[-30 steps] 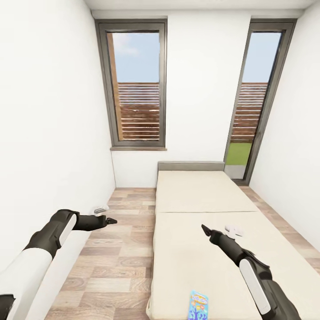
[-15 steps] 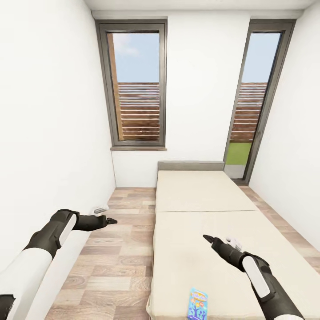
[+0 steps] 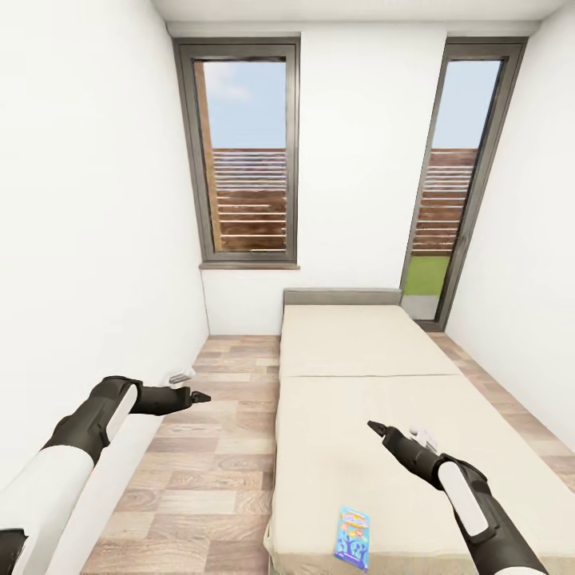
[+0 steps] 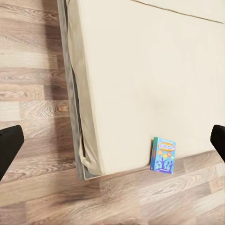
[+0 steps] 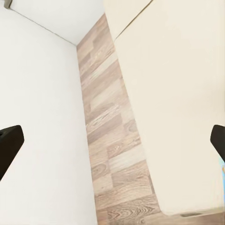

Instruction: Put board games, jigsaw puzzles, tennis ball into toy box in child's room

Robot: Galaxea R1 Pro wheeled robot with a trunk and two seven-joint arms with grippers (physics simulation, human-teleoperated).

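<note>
Room: white walls, wood-plank floor (image 3: 216, 447), two tall grey-framed windows (image 3: 247, 160) on the far wall.
Bed: low, with beige two-part mattress (image 3: 359, 415) and low grey headboard (image 3: 343, 297), along the right side of the head view, its head end toward the far wall.
Blue board game: small blue printed box (image 3: 352, 537) lying flat on the mattress near the foot end, close to the edge facing the floor; also seen from the left wrist (image 4: 163, 154) at the mattress corner.
White piece: small pale shape (image 3: 423, 438) by the right arm, partly hidden, part of the arm's wrist.
Left gripper: (image 3: 198, 396) held out over the floor, beside the bed and well apart from the blue box; dark fingertips (image 4: 9, 145) at both edges of the wrist view, jaws wide apart, nothing between them.
Right gripper: (image 3: 374, 427) above the mattress, farther up the bed than the blue box and not touching it; fingertips (image 5: 9, 143) at both edges of the wrist view, jaws spread, holding nothing.
White-grey piece: small fitting (image 3: 182, 375) on the left arm's wrist.
</note>
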